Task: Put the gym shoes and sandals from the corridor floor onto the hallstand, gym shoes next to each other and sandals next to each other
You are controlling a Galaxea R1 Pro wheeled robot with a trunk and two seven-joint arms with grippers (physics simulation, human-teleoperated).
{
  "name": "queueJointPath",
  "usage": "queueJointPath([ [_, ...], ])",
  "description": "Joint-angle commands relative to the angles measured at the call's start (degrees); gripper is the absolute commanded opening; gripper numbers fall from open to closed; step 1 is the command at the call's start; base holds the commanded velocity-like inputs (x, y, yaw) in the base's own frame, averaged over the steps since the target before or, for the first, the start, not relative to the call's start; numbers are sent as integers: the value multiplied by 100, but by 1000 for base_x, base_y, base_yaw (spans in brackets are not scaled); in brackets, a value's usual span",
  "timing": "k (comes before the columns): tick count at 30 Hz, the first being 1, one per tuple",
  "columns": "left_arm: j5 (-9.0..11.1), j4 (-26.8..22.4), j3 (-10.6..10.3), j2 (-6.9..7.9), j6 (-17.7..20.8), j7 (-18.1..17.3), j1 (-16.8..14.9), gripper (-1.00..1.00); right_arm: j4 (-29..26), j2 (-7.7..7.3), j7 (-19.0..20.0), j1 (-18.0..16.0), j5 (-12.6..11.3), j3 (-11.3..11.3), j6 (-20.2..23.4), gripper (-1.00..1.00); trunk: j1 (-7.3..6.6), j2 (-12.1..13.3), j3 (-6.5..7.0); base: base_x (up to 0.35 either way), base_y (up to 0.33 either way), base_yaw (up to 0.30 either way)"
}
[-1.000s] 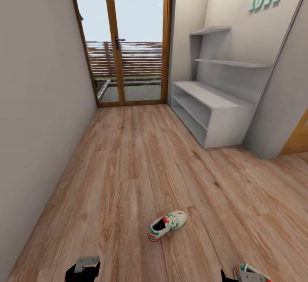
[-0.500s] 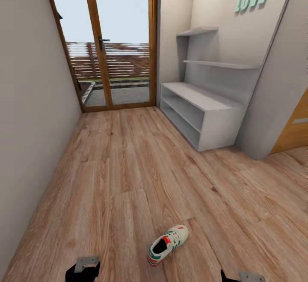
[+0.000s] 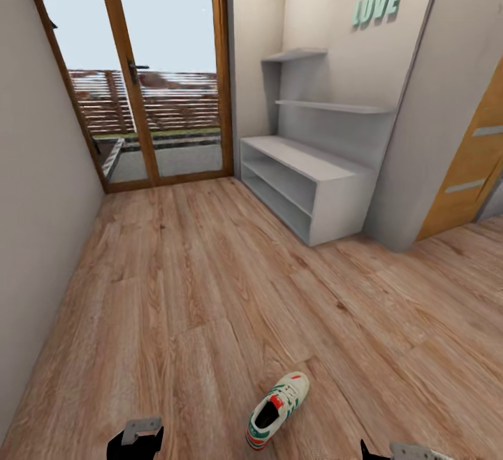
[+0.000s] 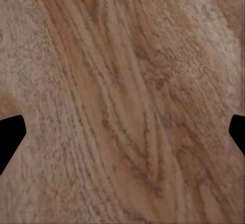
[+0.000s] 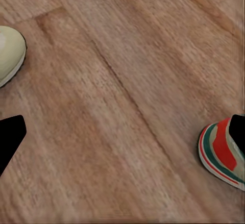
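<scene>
Sneaker [image 3: 276, 409] lies on the floor [image 3: 209, 292] between both hands, heel nearest; right hand [image 5: 122, 137] spread wide, empty; left hand [image 4: 122, 137] likewise.

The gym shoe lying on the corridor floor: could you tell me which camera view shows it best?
The head view: the whole gym shoe lies on the corridor floor, laces and green stripes visible. The right wrist view catches just shoe parts at its edges, a pale toe and a red-green striped end. The left wrist view shows bare planks.

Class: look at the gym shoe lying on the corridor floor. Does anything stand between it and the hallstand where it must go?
Nothing visible does. Bare corridor floor runs from the gym shoe to the hallstand, whose bench top and shelves hold nothing.
</scene>
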Motion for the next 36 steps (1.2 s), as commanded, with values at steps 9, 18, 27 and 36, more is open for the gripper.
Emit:
queueJointPath([
  [9, 38, 3, -4, 0, -17, -4, -1, 100, 5, 1, 2, -4, 5, -8, -19, 100, -1, -2, 24, 4, 21, -250],
  [18, 38, 3, -4, 0, -17, -4, -1, 100, 5, 1, 2, -4, 5, -8, -19, 100, -1, -2, 53, 0, 1, -250],
  [27, 38, 1, -4, 0, -17, -4, -1, 100, 5, 1, 2, -4, 5, -8, -19, 100, -1, -2, 81, 0, 51, -250],
  [36, 38, -6, -4, 2, -17, -4, -1, 100, 5, 1, -6, -4, 5, -8, -19, 100, -1, -2, 97, 0, 17, -145],
])
